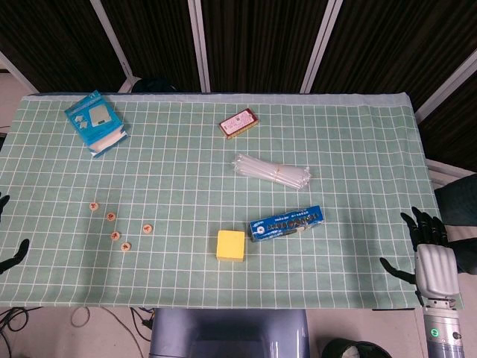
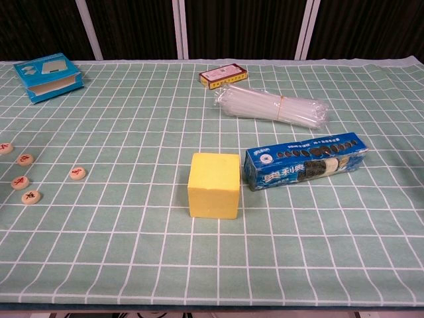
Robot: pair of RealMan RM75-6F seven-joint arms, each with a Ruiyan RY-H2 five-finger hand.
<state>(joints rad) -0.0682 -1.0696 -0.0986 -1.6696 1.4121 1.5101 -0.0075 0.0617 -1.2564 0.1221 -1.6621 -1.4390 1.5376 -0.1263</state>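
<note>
My right hand point(image 1: 430, 253) hovers at the table's right front corner, fingers spread, holding nothing. Only dark fingertips of my left hand point(image 1: 10, 250) show at the left edge, apart and empty. Neither hand appears in the chest view. Near the front middle sits a yellow block point(image 1: 231, 245) point(image 2: 213, 185). Just right of it lies a blue biscuit pack point(image 1: 286, 223) point(image 2: 307, 160). Behind that is a bundle of clear straws point(image 1: 272, 171) point(image 2: 271, 104).
A small red box point(image 1: 238, 123) point(image 2: 224, 75) lies at the back middle, a blue box point(image 1: 95, 121) point(image 2: 48, 77) at the back left. Several round wooden game pieces point(image 1: 115, 225) point(image 2: 25, 179) are scattered front left on the green checked tablecloth point(image 1: 179, 171).
</note>
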